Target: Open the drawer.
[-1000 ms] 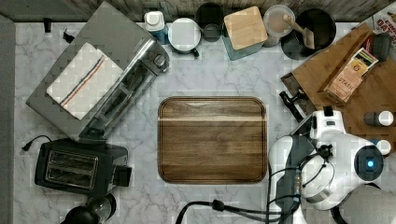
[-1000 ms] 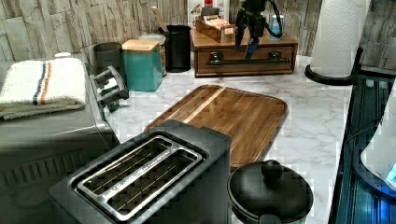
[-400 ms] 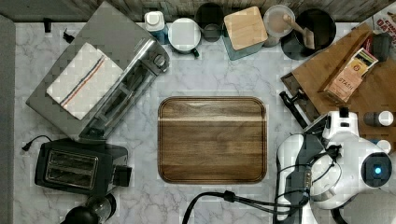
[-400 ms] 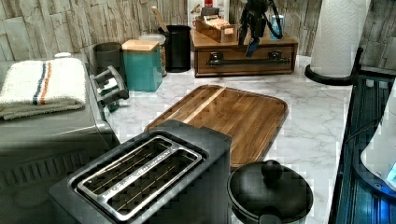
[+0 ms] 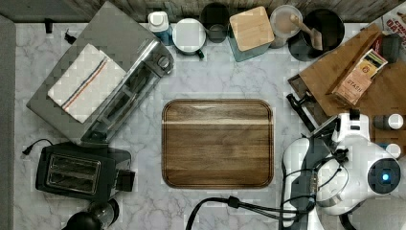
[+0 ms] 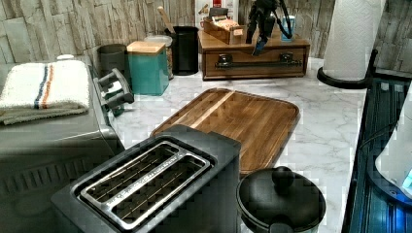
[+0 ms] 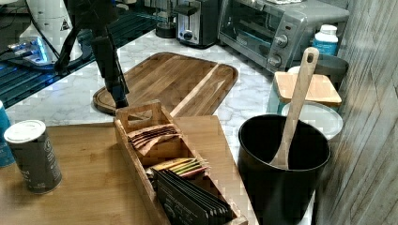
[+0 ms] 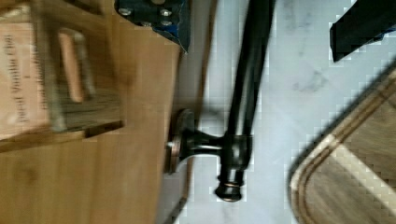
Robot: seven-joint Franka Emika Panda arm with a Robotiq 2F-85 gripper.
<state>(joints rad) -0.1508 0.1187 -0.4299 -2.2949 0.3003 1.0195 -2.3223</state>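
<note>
The drawer (image 6: 253, 72) is a brown wooden front with a long black bar handle (image 6: 252, 62), set in a wooden box at the back of the left view. Its front sits flush with the box. My gripper (image 6: 259, 45) hangs just above the handle, in front of the box's top edge. In the wrist view the bar handle (image 8: 247, 79) and one bracket (image 8: 201, 145) run between my open gripper's (image 8: 261, 23) two fingers (image 8: 159, 16), which do not touch it. In the right view the gripper (image 7: 116, 91) points down beside the box's edge.
A dark wooden tray (image 5: 218, 143) lies mid-counter beside the drawer. On the box top stand a tea organiser (image 7: 159, 154) and a can (image 7: 33, 154). A black utensil pot (image 7: 281, 164), toaster oven (image 5: 110, 76), toaster (image 5: 79, 170) and paper towel roll (image 6: 352, 39) ring the counter.
The arm has shifted a little toward the top view's right, closer over the wooden box. The drawer front has not moved.
</note>
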